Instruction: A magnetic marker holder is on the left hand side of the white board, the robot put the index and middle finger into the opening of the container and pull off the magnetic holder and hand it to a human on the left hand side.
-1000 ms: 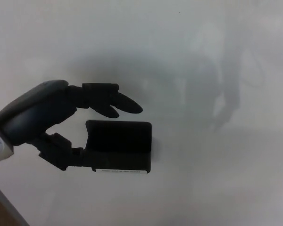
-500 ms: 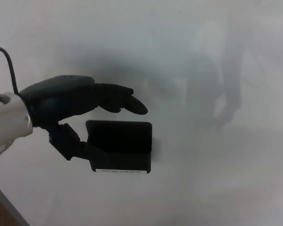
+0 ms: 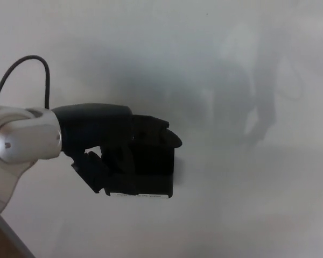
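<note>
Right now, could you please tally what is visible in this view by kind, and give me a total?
Whiteboard: 1
Black magnetic marker holder: 1
Robot hand, the left hand, fingers over the holder's top: 1
Black cable above the wrist: 1
Total: 4

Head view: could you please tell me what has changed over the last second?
The robot's black left hand moved right and closed its fingers over the top of the black rectangular magnetic marker holder. The holder stayed in place on the whiteboard.
</note>
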Controlling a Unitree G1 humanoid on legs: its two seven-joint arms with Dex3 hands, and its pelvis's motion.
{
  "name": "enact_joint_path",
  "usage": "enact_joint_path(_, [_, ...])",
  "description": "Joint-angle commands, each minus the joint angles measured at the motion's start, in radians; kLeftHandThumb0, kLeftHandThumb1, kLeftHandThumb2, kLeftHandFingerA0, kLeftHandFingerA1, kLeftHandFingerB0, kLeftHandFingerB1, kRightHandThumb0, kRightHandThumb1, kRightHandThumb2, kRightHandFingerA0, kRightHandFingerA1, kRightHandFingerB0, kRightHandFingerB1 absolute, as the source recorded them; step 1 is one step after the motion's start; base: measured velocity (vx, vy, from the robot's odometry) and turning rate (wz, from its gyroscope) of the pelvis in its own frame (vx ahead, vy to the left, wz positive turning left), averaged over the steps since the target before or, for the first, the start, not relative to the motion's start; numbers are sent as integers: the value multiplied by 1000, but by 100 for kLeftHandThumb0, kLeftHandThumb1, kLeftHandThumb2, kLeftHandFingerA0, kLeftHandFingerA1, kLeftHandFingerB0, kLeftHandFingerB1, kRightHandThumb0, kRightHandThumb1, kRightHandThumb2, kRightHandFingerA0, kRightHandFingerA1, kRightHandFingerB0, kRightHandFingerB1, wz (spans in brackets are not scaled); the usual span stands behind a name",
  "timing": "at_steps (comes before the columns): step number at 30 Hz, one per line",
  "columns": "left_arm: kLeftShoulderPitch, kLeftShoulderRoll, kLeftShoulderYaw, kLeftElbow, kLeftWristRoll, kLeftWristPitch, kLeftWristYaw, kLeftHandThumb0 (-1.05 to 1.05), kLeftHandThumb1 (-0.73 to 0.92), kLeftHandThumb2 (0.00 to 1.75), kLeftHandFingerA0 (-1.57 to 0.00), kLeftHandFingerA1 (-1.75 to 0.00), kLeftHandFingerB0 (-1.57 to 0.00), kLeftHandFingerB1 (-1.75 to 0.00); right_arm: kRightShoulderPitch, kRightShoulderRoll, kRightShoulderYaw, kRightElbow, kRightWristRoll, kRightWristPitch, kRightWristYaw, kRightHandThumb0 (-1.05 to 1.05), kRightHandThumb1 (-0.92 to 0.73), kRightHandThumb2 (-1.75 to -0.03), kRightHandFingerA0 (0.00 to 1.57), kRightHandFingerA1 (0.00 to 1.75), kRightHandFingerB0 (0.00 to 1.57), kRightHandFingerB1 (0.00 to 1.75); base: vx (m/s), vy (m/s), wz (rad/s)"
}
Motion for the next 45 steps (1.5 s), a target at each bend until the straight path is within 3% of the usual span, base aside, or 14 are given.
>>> enact_joint_path(1, [-99, 21, -145, -95, -16, 421, -184, -55, 58, 81, -31, -50, -6, -30, -2, -22, 4, 20, -15, -29, -51, -42, -65, -60, 85, 56, 35, 33, 0, 0, 0])
enact_joint_path(2, [-101, 18, -154, -99, -15, 433, -183, -55, 58, 81, -31, -50, -6, -30, -3, -22, 5, 21, -16, -31, -52, -42, -65, -60, 85, 56, 35, 33, 0, 0, 0])
enact_joint_path(3, [-104, 12, -170, -105, -11, 453, -180, -55, 60, 84, -53, -59, -6, -30, -3, -24, 8, 22, -20, -32, -57, -42, -65, -60, 86, 57, 36, 33, 0, 0, 0])
enact_joint_path(8, [-108, -4, -207, -103, -1, 486, -168, -57, 60, 84, -36, -53, -5, -30, -5, -24, 14, 23, -27, -19, -68, -43, -65, -60, 85, 57, 35, 34, 0, 0, 0])
enact_joint_path(11, [-123, -11, -226, -94, 1, 516, -167, -51, 74, 61, -53, -47, -8, -25, -6, -25, 15, 25, -29, -29, -72, -42, -64, -60, 85, 56, 36, 34, 0, 0, 0])
enact_joint_path(12, [-117, -12, -232, -85, 13, 499, -158, -53, 73, 64, -34, -42, -10, -18, -2, -24, 15, 27, -29, -35, -73, -42, -64, -60, 85, 57, 36, 34, 0, 0, 0])
enact_joint_path(14, [-114, -15, -231, -82, 21, 505, -143, -58, 62, 87, -52, -61, -5, -27, 0, -24, 17, 27, -33, -34, -78, -43, -64, -60, 85, 57, 36, 34, 0, 0, 0])
enact_joint_path(17, [-89, -6, -225, -100, 74, 471, -86, -54, 72, 63, -10, -31, -10, -23, -5, -28, 23, 28, -44, -28, -93, -43, -64, -60, 85, 57, 35, 34, 0, 0, 0])
enact_joint_path(18, [-91, -5, -228, -102, 78, 474, -85, -54, 72, 63, -10, -31, -10, -23, -5, -28, 24, 28, -44, -28, -94, -43, -64, -60, 85, 57, 35, 34, 0, 0, 0])
enact_joint_path(19, [-92, 3, -245, -109, 104, 472, -78, -64, 57, 87, 0, -21, -2, -27, -6, -28, 24, 28, -43, -29, -94, -44, -63, -60, 84, 57, 36, 34, 0, 0, 0])
enact_joint_path(21, [-85, 23, -290, -131, 197, 443, -46, -66, 57, 87, 0, -20, -6, -28, -9, -26, 25, 31, -40, -33, -93, -43, -63, -60, 84, 57, 37, 34, 0, 0, 0])
enact_joint_path(22, [-72, 25, -305, -138, 236, 432, -20, -57, 75, 67, -4, -20, -10, -23, -9, -26, 25, 31, -38, -34, -93, -43, -63, -60, 85, 57, 37, 34, 0, 0, 0])
enact_joint_path(30, [12, 46, -351, -167, 455, 333, 114, -58, 74, 67, -7, -23, -12, -23, -11, -26, 25, 33, -33, -38, -87, -42, -63, -59, 85, 58, 37, 34, 0, 0, 0])
enact_joint_path(45, [19, 10, -286, -130, 440, 354, 49, -59, 73, 67, -8, -25, -13, -24, -10, -30, 37, 45, -42, -47, -108, -42, -63, -59, 85, 58, 37, 34, 0, 0, 0])
